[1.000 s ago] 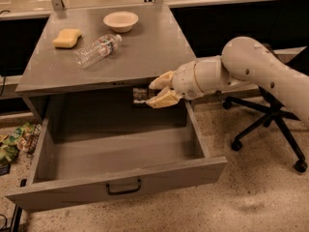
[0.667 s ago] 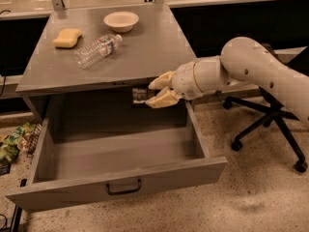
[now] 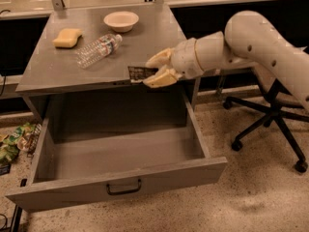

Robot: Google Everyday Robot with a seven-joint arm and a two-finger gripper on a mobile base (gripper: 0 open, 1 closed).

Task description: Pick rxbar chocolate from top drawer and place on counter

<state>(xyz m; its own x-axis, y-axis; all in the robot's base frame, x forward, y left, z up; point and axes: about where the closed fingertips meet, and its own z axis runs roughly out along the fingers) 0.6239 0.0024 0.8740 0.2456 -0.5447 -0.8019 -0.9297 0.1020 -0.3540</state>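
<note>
My gripper [image 3: 155, 69] is shut on the rxbar chocolate [image 3: 140, 73], a flat black-wrapped bar. It holds the bar at the front edge of the counter [image 3: 63, 74], at about the height of the top surface, to the right of the middle. The bar's left end reaches over the counter's edge; I cannot tell whether it touches. The top drawer [image 3: 120, 154] stands pulled fully open below, and its inside shows nothing in it. Its black bar handle [image 3: 124, 187] is on the front panel.
On the counter lie a yellow sponge [image 3: 67, 37], a clear plastic bottle [image 3: 98, 50] on its side and a beige bowl [image 3: 121, 21]. A black office chair [image 3: 270, 115] stands on the floor to the right. Snack wrappers [image 3: 12, 141] lie on the floor at left.
The gripper with the bar has risen from just above the drawer's back to the counter's front edge. The drawer and the things on the counter have not moved.
</note>
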